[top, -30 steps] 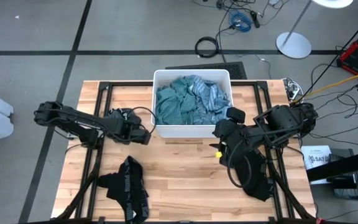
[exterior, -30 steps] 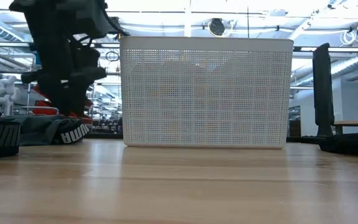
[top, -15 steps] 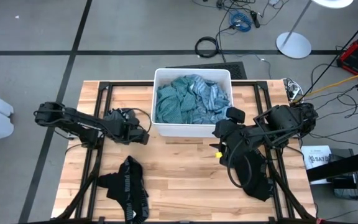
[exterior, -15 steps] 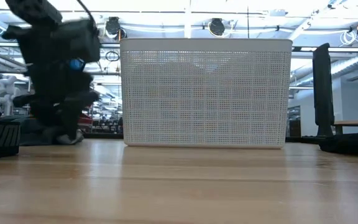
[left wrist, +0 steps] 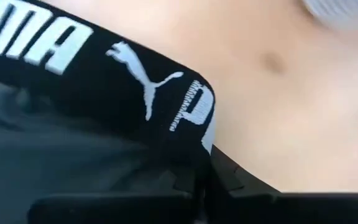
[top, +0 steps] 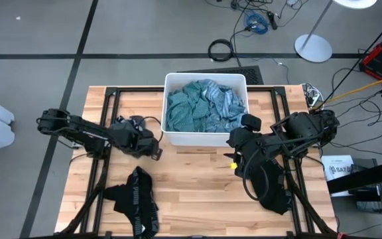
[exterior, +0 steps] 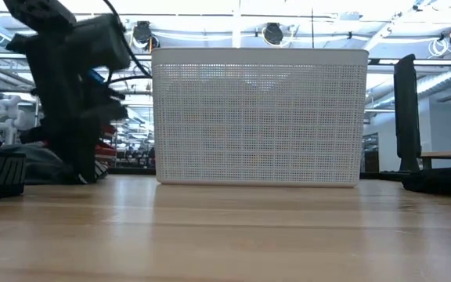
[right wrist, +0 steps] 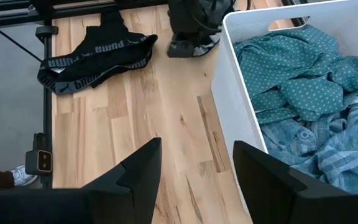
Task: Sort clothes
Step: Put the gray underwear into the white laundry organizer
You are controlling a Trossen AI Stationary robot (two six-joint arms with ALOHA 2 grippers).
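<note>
Black garment (top: 136, 201) flat on table (top: 197, 192), long axis near-to-far.

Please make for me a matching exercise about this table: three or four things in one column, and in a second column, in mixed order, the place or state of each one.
Things:
1. teal-green garment
2. black garment with white lettering
3. left gripper
4. right gripper

Places or states:
A. open, above the bare table beside the bin
B. inside the white bin
C. shut, near the bin's front left corner
D. flat on the table's front left part

Pairs: 1-B, 2-D, 3-C, 4-A
</note>
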